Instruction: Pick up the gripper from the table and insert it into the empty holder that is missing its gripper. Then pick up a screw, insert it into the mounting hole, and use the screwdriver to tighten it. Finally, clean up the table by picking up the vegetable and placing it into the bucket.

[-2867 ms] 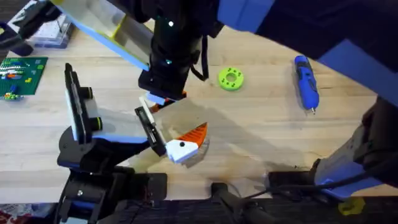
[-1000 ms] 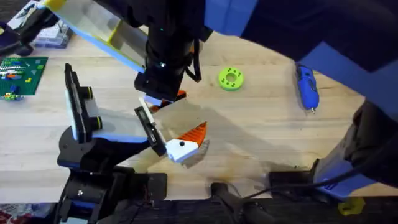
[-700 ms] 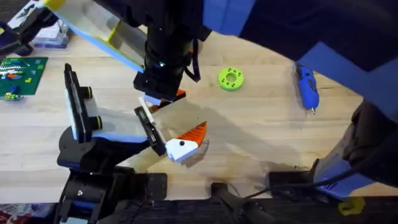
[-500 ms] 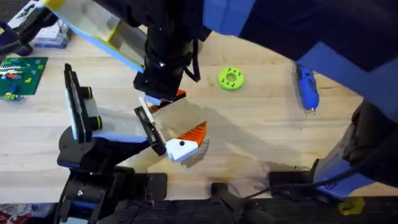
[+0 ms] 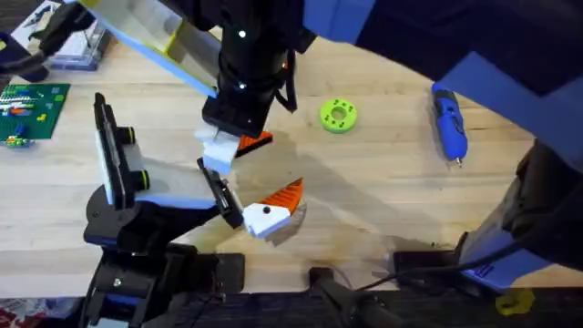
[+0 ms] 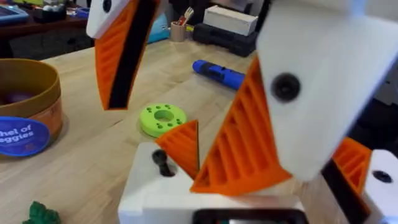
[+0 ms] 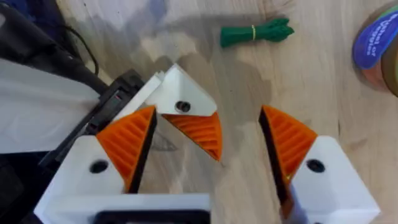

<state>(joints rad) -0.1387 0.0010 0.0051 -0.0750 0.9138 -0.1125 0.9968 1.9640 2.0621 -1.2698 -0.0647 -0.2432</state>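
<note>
The gripper (image 7: 186, 115), a white wedge with an orange ribbed pad, rests against the black holder (image 7: 115, 102) on my left gripper. My right gripper (image 7: 208, 112) stands open around it, pads apart on either side; from overhead it (image 5: 237, 141) hangs just above the holder (image 5: 217, 187). My left gripper (image 5: 241, 196) carries that holder and one white-orange finger (image 5: 269, 214), set apart. The blue screwdriver (image 5: 448, 123) lies at the far right. The green vegetable (image 7: 255, 32) lies near the orange-brown bucket (image 7: 379, 43). Screws stand in the lime-green ring.
A lime-green ring (image 5: 338, 115) lies between the holder and the screwdriver. An upright black plate with yellow-ringed knobs (image 5: 114, 155) stands left of the holder. A green circuit board (image 5: 32, 105) sits at the far left edge.
The right gripper has shifted slightly toward the far side, opening so that more of its own white finger shows. The left arm, ring and screwdriver have not moved.
</note>
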